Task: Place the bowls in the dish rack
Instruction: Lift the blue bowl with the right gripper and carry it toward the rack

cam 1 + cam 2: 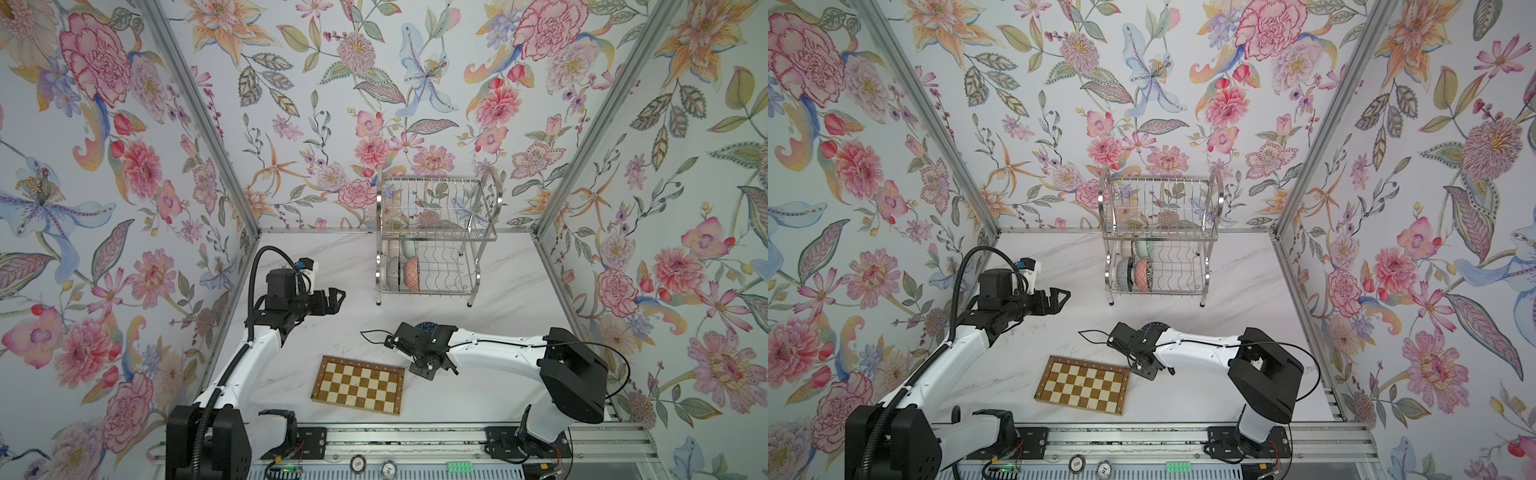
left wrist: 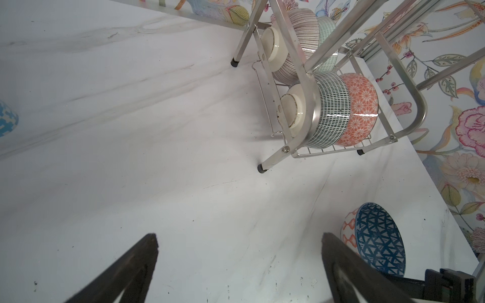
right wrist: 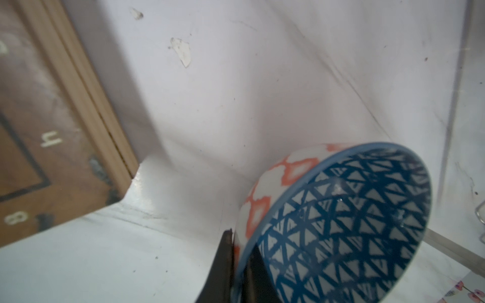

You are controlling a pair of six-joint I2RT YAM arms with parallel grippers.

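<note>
Pinching the blue lattice bowl (image 3: 341, 223) by its rim with the right gripper (image 3: 237, 237), one finger (image 3: 224, 265) pressing on the red-patterned outside and the other lying inside. Holding that bowl upright, mouth facing up, low at the white table (image 1: 519, 291), between the checkered board (image 1: 358, 384) and the dish rack (image 1: 492, 199); not showing whether it is touching the surface. Peeking out as a blue sliver from under the right wrist in both top views. Standing on edge at the left end of the rack's lower tier, in two pairs: a black-gridded bowl (image 2: 333, 110) touching a red-flowered bowl (image 2: 363, 110), and behind them a striped bowl (image 2: 296, 34) beside a pale green bowl (image 2: 328, 23). Hovering over the table left of the rack: the left gripper (image 1: 337, 296), fingers spread wide, gripping nothing.
</note>
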